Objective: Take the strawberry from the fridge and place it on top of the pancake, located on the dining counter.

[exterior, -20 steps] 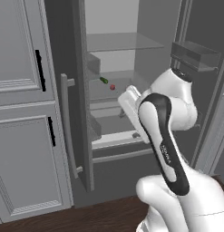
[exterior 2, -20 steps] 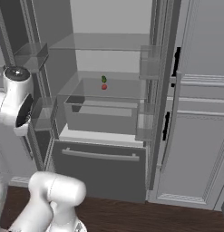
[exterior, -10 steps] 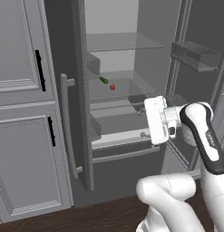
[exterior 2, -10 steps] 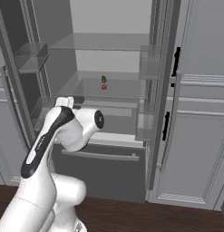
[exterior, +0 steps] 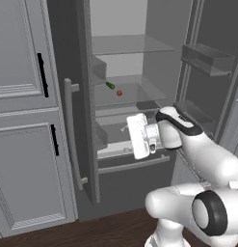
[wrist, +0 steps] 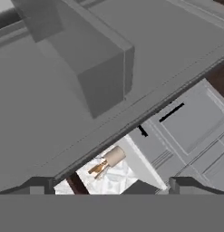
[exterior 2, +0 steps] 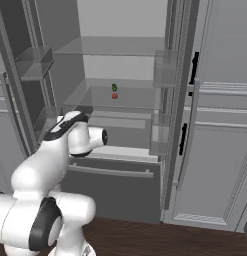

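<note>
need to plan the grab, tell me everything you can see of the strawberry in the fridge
The strawberry is a tiny round red fruit, whole as far as its size lets one tell. It rests on a glass shelf inside the open fridge, below the top shelf and just forward of the middle. A small dark green elongated item lies just beside it; whether the two touch cannot be made out. Nothing else is near it on that shelf, and the gripper is open and well away from it.
</note>
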